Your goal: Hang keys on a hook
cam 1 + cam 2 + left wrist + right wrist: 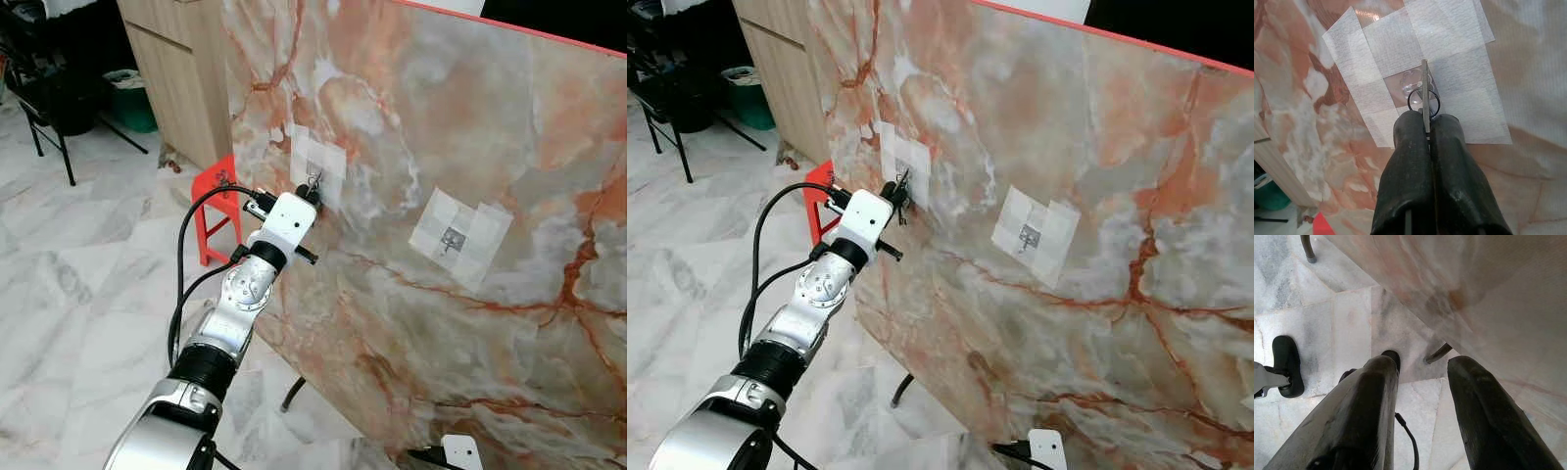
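My left gripper (1426, 117) is shut on a metal key (1425, 93) with a black ring (1423, 101), held edge-on against a clear hook (1413, 83) taped to the marble board (470, 127). In the eye views the left gripper (308, 188) reaches up to that taped patch (321, 162); the ring sits at the hook, and I cannot tell if it is over it. A second taped hook (453, 238) sits further right on the board. My right gripper (1422, 369) hangs low, open, pointing at the floor.
The marble board leans on black legs (292, 394). A red stool (214, 201) stands behind my left arm, beside a wooden cabinet (176, 78). A green bin (127, 98) and a black chair (39, 108) stand at far left on the marble floor (78, 274).
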